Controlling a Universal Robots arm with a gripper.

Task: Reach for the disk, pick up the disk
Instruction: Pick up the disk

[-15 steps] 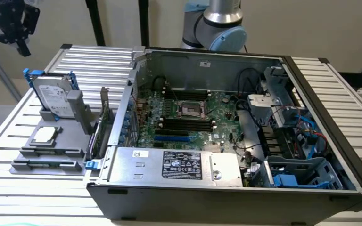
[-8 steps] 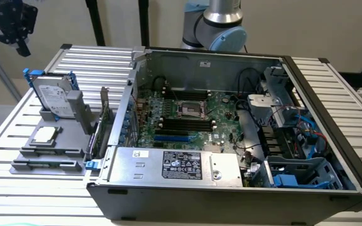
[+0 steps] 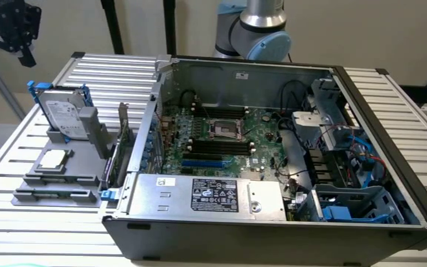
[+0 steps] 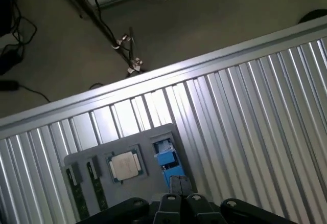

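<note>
Jaws shut and empty, the gripper (image 4: 180, 182) hangs well above the grey tray (image 4: 97, 156) and should open wide, then align over the disk (image 4: 165, 157) standing upright in that tray.

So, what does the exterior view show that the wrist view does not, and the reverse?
Exterior view adds: the open computer case with its motherboard, the big silver box, and the white label on the disk.
Wrist view adds: the floor with cables, past the slatted table.
Shared: the slatted table, the grey tray, the chip on it, the disk's blue carrier, and the shut pincer, clear of the disk.
</note>
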